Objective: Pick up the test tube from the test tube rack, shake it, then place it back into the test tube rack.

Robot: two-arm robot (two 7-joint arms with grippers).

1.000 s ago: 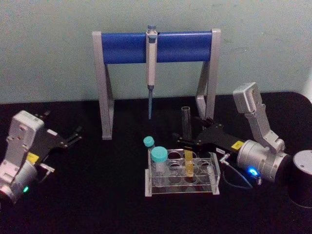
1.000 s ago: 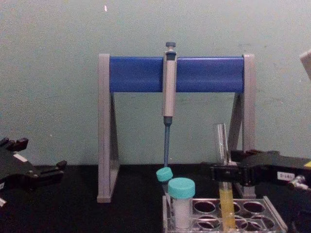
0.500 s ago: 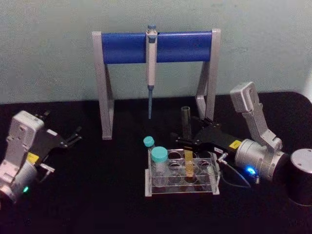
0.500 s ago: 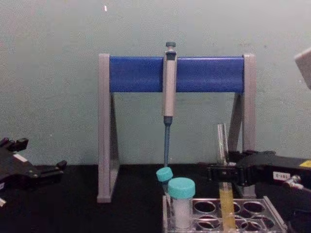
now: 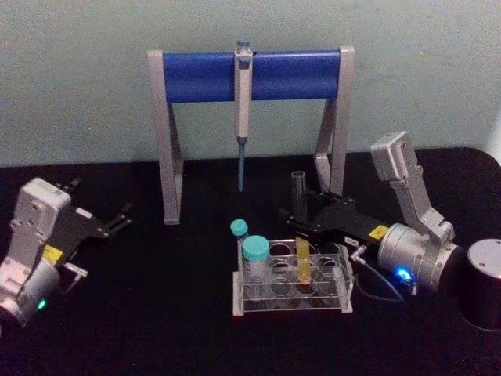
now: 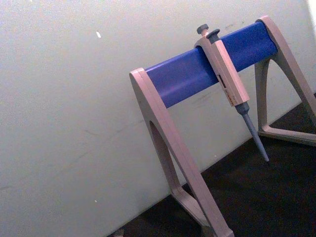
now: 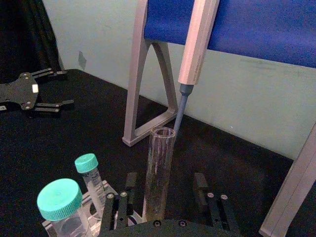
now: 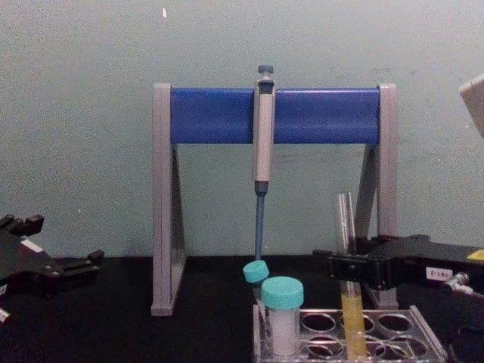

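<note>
**Test tube (image 5: pixel 298 196) upright in test tube rack (image 5: pixel 291 301), right gripper (image 5: pixel 296 223) spread around it**

Shows the test tube standing in a hole right of the rack's middle, with yellow-orange liquid in its lower part and its clear open mouth rising well above the low plastic frame. Finds the right gripper reaching in from the robot's right, level with the glass above the liquid, one finger on either side of the tube. In the right wrist view, leaves a gap between the glass and each finger: closing, not yet clamped. Puts a large teal-capped vial (image 5: pixel 255 249) at the rack's left end, with a small teal-capped vial (image 5: pixel 239 228) just behind it, slightly tilted. Sets the grey-and-blue pipette stand (image 5: pixel 203 77) behind the rack, against the pale wall (image 5: pixel 78 78), with a pipette (image 5: pixel 243 102) hanging tip down from the blue bar, apart from the tube. Places the left gripper (image 5: pixel 119 219) far to the robot's left, low over the black table (image 5: pixel 156 313), fingers parted and holding nothing, well apart from the rack.
</note>
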